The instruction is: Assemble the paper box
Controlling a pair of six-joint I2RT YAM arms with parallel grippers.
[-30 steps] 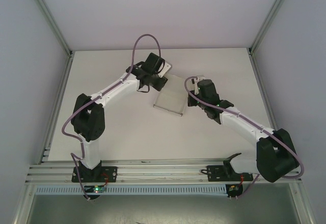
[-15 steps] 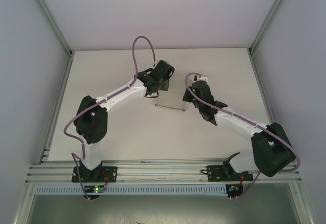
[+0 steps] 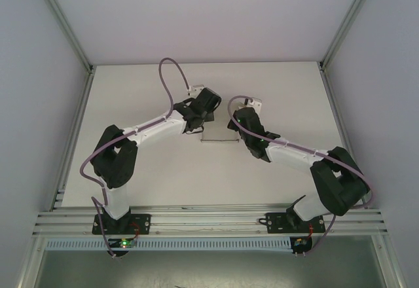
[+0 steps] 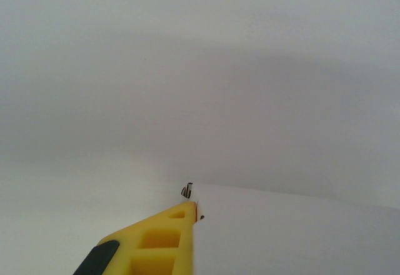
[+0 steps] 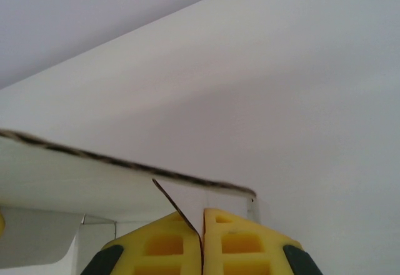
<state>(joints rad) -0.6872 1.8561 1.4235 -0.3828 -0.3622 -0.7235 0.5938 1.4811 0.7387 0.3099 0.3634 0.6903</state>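
The paper box is white card held up between both grippers at mid-table; from above a broad panel of it shows between the wrists. My left gripper is on its left side. In the left wrist view one yellow finger presses flat against a white panel, and the other finger is hidden behind the card. My right gripper is on the box's right side. In the right wrist view both yellow fingers pinch a thin card flap, the gripper shut, with a dark-edged panel just above.
The white tabletop is bounded by aluminium frame posts at left and right and a rail along the near edge. Purple cables loop above each wrist.
Both grippers have stayed about as far apart at mid-table. The card, which lay as a wide sheet between them, still shows as a broad panel from above, turned a little.
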